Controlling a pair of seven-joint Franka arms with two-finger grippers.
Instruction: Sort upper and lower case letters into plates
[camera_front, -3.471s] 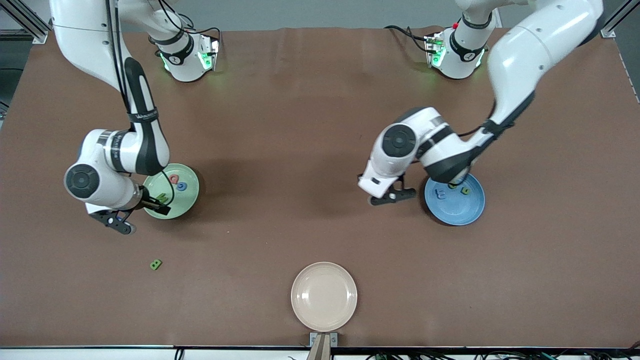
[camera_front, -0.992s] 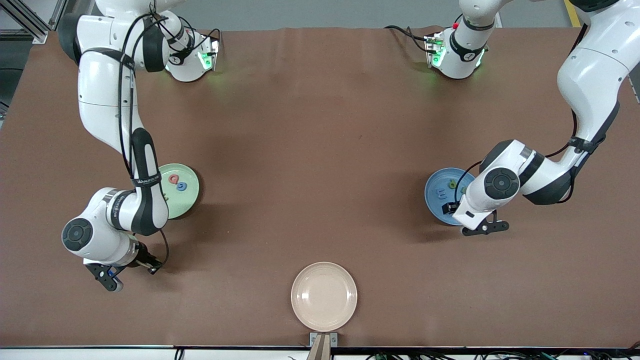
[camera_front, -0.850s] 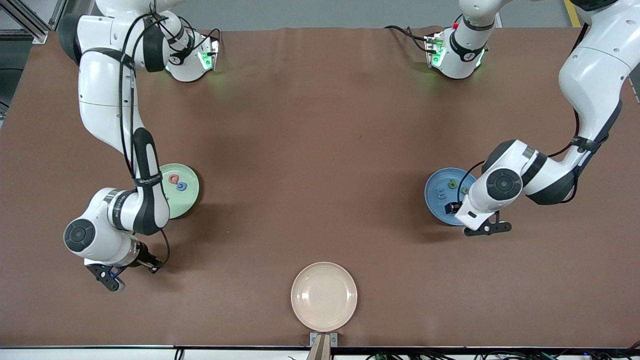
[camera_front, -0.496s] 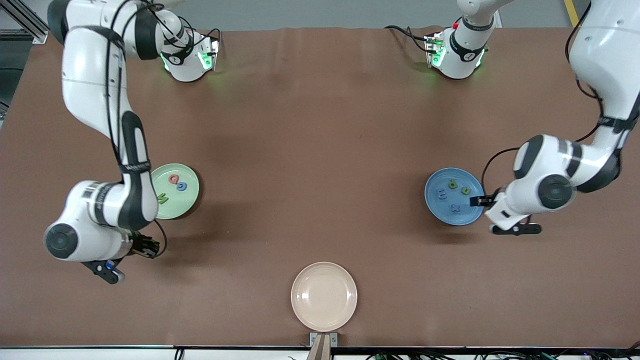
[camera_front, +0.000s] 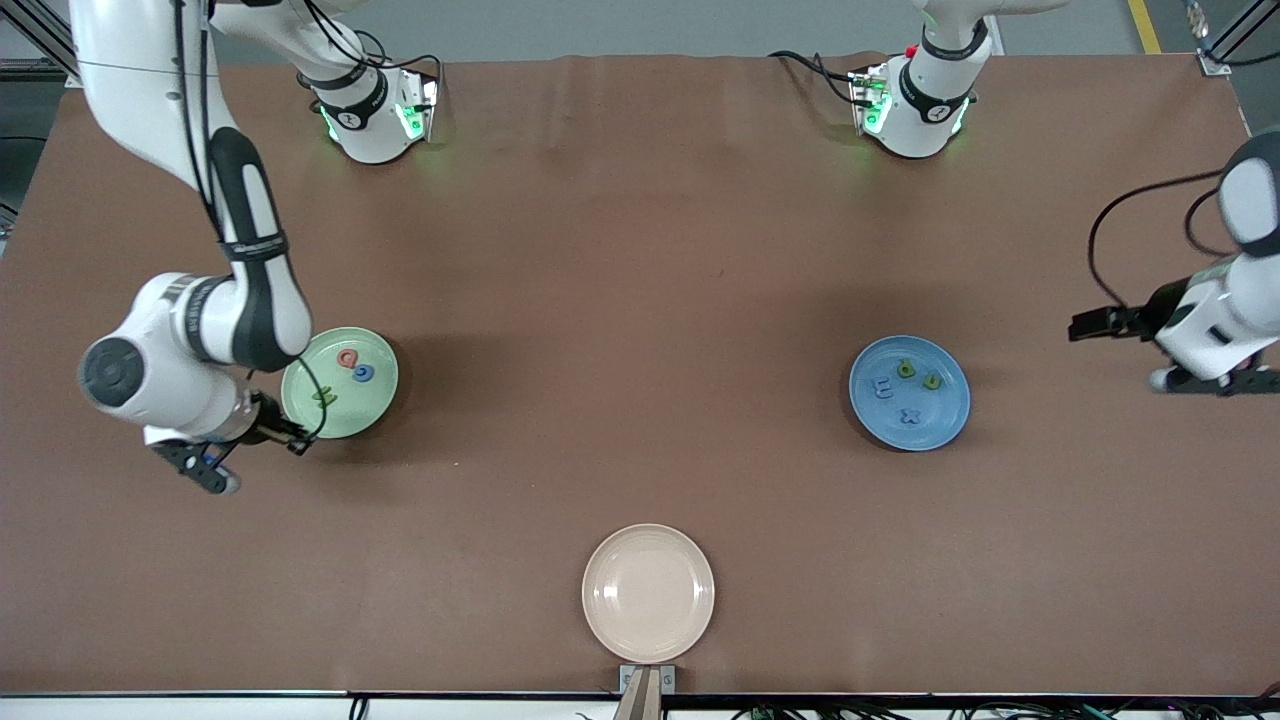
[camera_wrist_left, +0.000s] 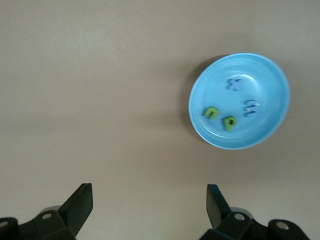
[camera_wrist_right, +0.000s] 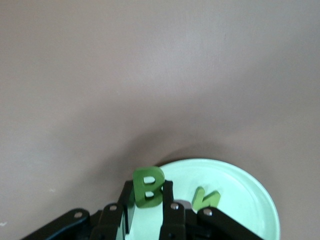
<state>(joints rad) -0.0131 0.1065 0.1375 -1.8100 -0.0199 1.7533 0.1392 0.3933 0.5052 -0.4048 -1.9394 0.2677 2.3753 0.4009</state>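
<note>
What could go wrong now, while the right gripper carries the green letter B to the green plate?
1. The right gripper pinches the green letter B only by its lower part, so it might slip or tilt on release.
2. It hangs at the rim of the green plate, not over its middle; released here, the B might fall onto the table.
3. It might land on the green letter lying close by.

The left gripper waits open, away from the blue plate.

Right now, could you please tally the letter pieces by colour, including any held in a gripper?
Green letters: 4, counting the green B in the right gripper
Blue letters: 3
Red letter: 1
Total: 8
</note>
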